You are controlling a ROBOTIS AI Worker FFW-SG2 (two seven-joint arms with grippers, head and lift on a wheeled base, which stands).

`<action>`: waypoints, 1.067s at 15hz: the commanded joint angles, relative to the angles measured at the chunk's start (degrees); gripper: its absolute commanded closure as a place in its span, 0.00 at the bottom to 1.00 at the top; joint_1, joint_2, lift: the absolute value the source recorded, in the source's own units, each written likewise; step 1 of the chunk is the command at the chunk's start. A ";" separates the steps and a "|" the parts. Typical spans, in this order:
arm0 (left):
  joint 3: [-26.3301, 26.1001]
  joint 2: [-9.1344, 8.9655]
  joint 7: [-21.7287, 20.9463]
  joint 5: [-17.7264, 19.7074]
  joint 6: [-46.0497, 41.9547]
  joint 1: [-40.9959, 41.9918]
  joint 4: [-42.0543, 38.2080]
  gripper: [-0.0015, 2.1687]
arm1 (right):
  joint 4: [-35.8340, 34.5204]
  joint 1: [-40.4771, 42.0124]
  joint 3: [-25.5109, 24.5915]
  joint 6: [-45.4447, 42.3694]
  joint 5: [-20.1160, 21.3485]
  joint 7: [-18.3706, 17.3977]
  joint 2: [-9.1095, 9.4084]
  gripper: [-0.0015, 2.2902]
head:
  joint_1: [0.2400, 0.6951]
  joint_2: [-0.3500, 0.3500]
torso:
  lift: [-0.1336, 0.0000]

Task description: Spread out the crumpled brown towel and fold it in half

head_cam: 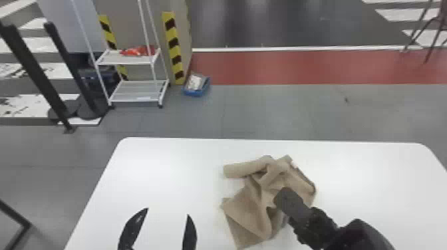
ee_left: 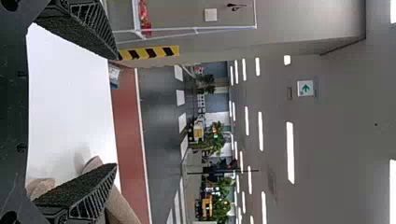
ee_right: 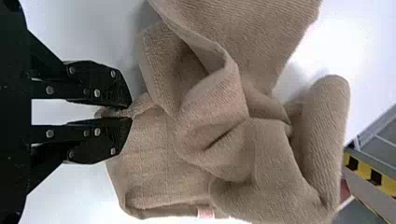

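Your left gripper (head_cam: 167,212) is wide open, empty; brown towel (head_cam: 251,207) lies crumpled to its right, bunched ahead of your right gripper (ee_right: 130,113), which is pinched nearly closed on a small fold; you've got a grip, but spreading and folding both remain

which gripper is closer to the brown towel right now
The right one. The right gripper has its fingers closed on a fold of the brown towel; the left gripper stands open, off to the towel's left, apart from it.
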 commanded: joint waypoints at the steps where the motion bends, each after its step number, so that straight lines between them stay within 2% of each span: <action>1: 0.08 0.06 -1.61 -0.11 2.86 0.00 -0.69 0.03 | -6.55 2.02 -4.00 -4.22 -7.27 -1.69 0.03 0.72 | 1.00 0.59 | 1.00; 3: 0.17 0.06 -3.02 0.33 3.57 0.00 -0.95 0.04 | -11.12 2.98 -7.51 -9.49 -13.34 -1.69 0.03 0.72 | 1.00 0.60 | 1.00; 4: -0.10 -0.03 -3.02 0.60 3.39 0.00 -0.95 0.06 | -12.35 2.98 -8.66 -10.37 -15.09 -1.51 -0.05 0.72 | 1.00 0.60 | 1.00; 5: -0.54 0.06 -4.07 0.68 3.57 0.35 -1.22 0.07 | -12.61 2.63 -9.10 -9.85 -15.18 -1.16 0.03 0.72 | 1.00 0.61 | 1.00; 7: -1.94 0.06 -10.75 0.68 5.33 1.58 -2.89 0.07 | -12.61 0.70 -8.92 -8.97 -15.01 -0.89 0.03 0.72 | 1.00 0.59 | 1.00; 8: -4.40 0.41 -11.11 0.51 7.08 1.93 -3.59 0.07 | -12.17 0.00 -8.66 -8.79 -15.09 -0.89 0.12 0.72 | 1.00 0.57 | 1.00; 11: -14.42 1.99 -9.17 -0.63 12.01 0.44 -3.15 0.09 | -10.94 -1.15 -7.95 -8.79 -15.27 -1.07 1.79 0.72 | 1.00 0.48 | 1.00; 13: -18.82 2.17 -6.27 -2.48 14.47 -0.97 -1.66 0.09 | -10.42 -1.50 -6.55 -8.97 -15.27 -1.51 2.06 0.72 | 1.00 0.38 | 1.00; 16: -25.06 2.61 -0.91 -3.27 18.33 -4.13 1.15 0.09 | -9.54 -1.85 -4.61 -9.49 -16.41 -1.77 2.76 0.72 | 1.00 0.33 | 1.00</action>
